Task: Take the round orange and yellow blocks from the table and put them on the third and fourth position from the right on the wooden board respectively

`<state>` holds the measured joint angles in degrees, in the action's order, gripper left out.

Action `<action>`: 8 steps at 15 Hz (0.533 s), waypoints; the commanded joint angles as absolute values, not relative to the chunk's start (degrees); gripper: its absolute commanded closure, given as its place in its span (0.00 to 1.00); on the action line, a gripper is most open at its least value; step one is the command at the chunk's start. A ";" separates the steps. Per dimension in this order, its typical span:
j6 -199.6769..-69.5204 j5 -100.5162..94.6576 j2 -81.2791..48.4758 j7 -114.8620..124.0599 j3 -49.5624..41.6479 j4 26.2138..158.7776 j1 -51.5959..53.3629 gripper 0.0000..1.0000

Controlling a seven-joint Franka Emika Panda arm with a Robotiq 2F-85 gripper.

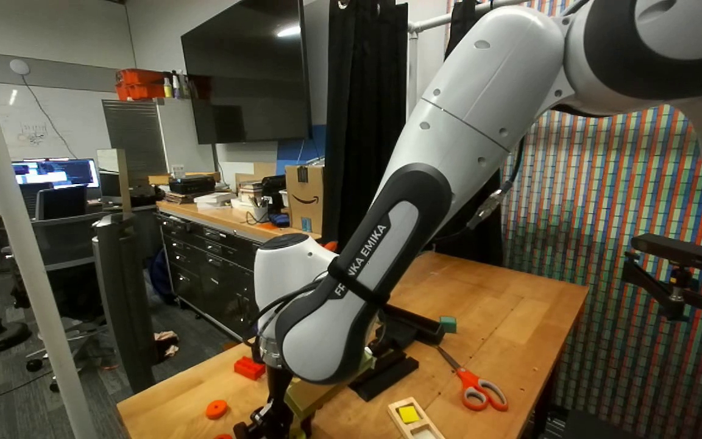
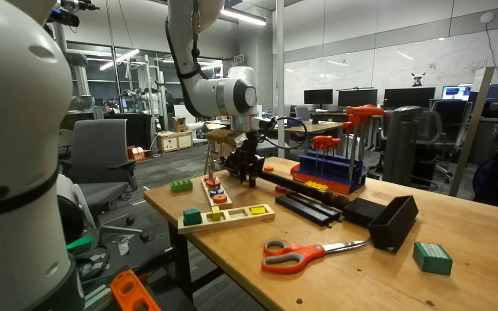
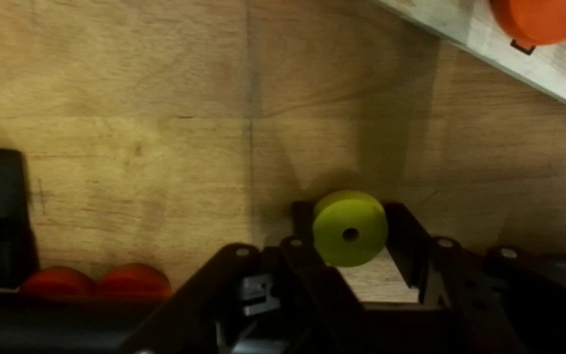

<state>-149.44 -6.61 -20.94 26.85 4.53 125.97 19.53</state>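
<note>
Between its 2 fingers (image 3: pixel 403 228), my gripper (image 3: pixel 350 226) clamps the yellow block (image 3: pixel 351 221) close to the table (image 3: pixel 165 162), while an orange block (image 1: pixel 217 409) lies flat nearby in an exterior view.

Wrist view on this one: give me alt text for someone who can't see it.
A black pincer grips a round yellow block pierced at its center, over a wooden tabletop. At upper right, part of a pale stand carries an orange disc; at lower left, two red pieces show along a dark board.
</note>
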 commanded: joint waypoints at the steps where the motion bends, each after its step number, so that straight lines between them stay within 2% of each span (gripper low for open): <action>1: -147.90 -4.59 -22.08 24.76 5.36 123.85 18.56 0.83; 8: -146.52 -5.51 -21.02 26.17 4.96 122.77 19.50 0.83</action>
